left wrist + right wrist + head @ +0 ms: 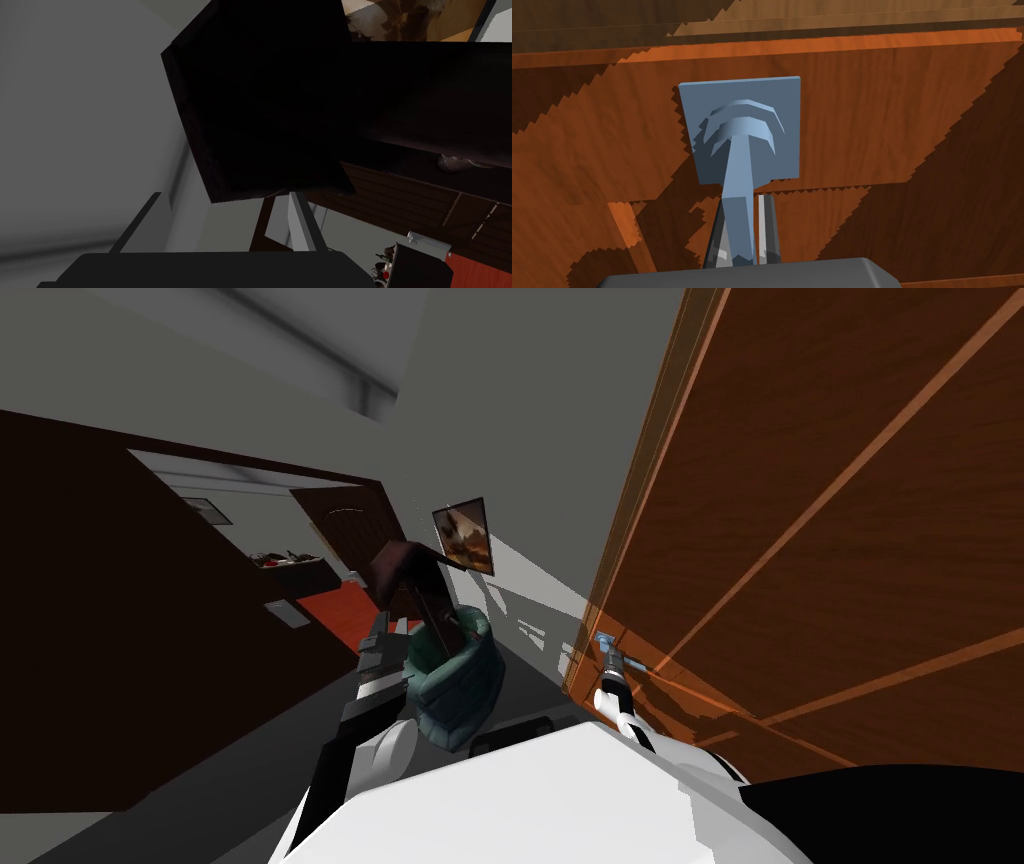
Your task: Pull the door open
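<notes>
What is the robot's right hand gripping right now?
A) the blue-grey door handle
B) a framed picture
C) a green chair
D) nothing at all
A: the right gripper is shut on the lever of the blue-grey handle, which is mounted on the brown door.

Your right arm (625, 713) reaches out toward one o'clock. The right gripper (743, 210) has both fingers pressed against the sides of the lever handle (739, 160). Your left arm (365, 708) is raised toward eleven o'clock, and the left gripper (225, 197) has its fingers wide apart.
</notes>
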Motion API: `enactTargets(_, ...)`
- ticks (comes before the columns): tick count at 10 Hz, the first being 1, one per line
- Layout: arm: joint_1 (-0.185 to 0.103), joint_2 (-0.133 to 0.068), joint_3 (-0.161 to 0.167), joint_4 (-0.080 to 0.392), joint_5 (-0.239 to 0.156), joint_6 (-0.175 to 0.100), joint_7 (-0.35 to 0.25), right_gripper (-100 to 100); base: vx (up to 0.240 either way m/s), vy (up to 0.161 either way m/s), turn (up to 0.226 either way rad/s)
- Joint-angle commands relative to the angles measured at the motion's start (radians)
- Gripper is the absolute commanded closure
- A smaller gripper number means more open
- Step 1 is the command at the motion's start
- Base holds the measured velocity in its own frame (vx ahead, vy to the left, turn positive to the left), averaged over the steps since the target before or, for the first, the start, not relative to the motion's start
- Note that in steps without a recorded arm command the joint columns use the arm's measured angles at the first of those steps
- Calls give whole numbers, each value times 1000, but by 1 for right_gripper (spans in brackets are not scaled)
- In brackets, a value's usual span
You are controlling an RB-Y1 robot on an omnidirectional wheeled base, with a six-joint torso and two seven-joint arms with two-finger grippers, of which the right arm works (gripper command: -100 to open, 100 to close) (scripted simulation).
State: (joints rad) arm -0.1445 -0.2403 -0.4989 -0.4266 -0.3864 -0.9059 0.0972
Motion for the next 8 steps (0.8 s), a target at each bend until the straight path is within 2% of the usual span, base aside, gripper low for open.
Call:
enactTargets(1,0,-2,11,-2,8,3,-10,100,-95,89,15)
enactTargets(5,2,-10,53,-9,39,12,-45,100,-182,96,20)
enactTargets(7,2,-14,75,-12,54,17,-63,100,-181,27,34)
enactTargets(8,3,-18,95,-16,69,22,-81,100,-187,33,44)
